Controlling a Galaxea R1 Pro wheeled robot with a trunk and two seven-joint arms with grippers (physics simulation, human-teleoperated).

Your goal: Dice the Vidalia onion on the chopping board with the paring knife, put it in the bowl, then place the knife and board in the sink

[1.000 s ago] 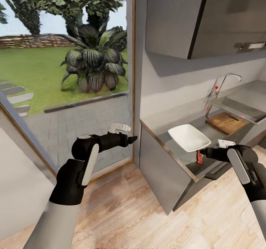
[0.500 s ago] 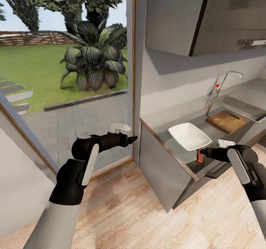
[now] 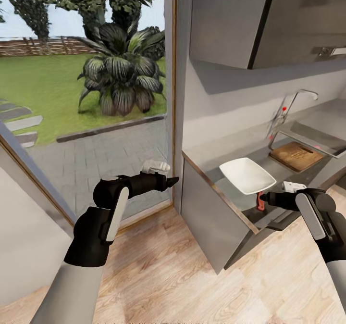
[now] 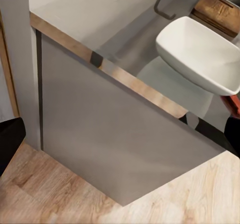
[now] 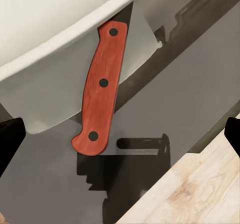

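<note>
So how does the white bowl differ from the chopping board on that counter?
The bowl is white, smooth and raised off the surface; the chopping board is dark brown, grained and flat. The bowl stands near the counter's window end, the chopping board farther along, beside the tap. Both are squarish with rounded corners and rest on the countertop.

A glossy grey countertop (image 3: 211, 153) carries a white bowl (image 3: 247, 175) near its front edge. A red-handled paring knife (image 3: 260, 202) lies beside the bowl. A wooden chopping board (image 3: 295, 156) rests farther along.
</note>
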